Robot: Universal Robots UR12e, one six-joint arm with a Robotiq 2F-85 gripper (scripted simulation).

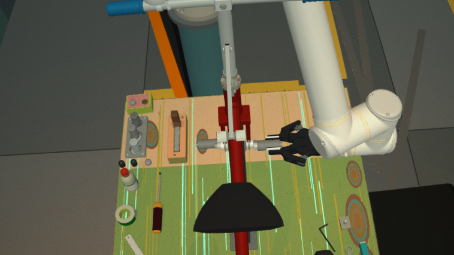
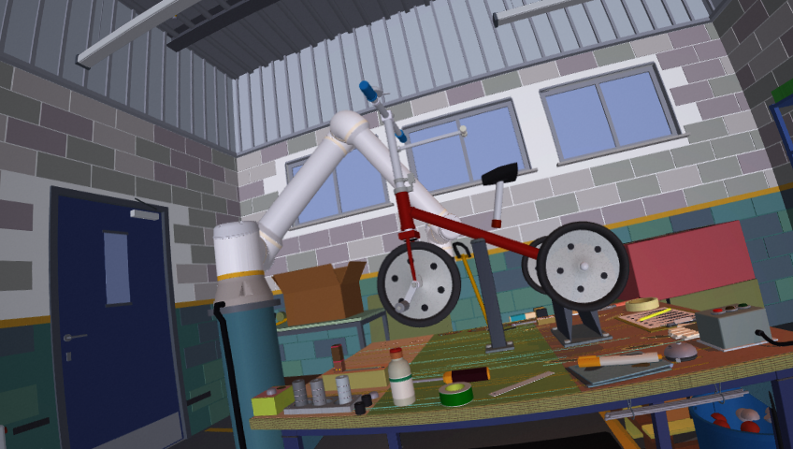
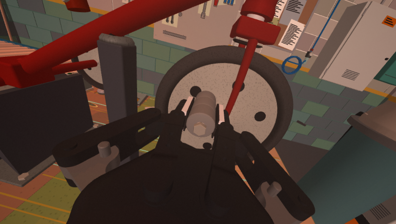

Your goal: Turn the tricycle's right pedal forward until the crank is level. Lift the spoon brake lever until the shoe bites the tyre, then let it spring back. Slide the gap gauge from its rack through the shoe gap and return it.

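The red tricycle (image 2: 478, 233) hangs on a stand above the bench, front wheel (image 3: 223, 97) toward the arm's base. I grip the grey right pedal (image 3: 201, 115) end-on in my gripper (image 3: 202, 115), at the right side of the front wheel (image 1: 270, 146). The left pedal (image 1: 208, 145) sticks out on the other side, and in the second side camera it sits low on its crank (image 2: 402, 305). The thin grey brake lever (image 1: 229, 92) juts back from the steering column. The gap gauge (image 1: 176, 134) lies in its tan rack (image 1: 177, 139) on the bench's left.
A grey block of cylinders (image 1: 136, 136) and a green-pink box (image 1: 139, 103) sit at the bench's left edge. A bottle (image 1: 128, 180), a tape roll (image 1: 125, 215) and a screwdriver (image 1: 157, 212) lie nearer. The black saddle (image 1: 238, 209) overhangs the middle.
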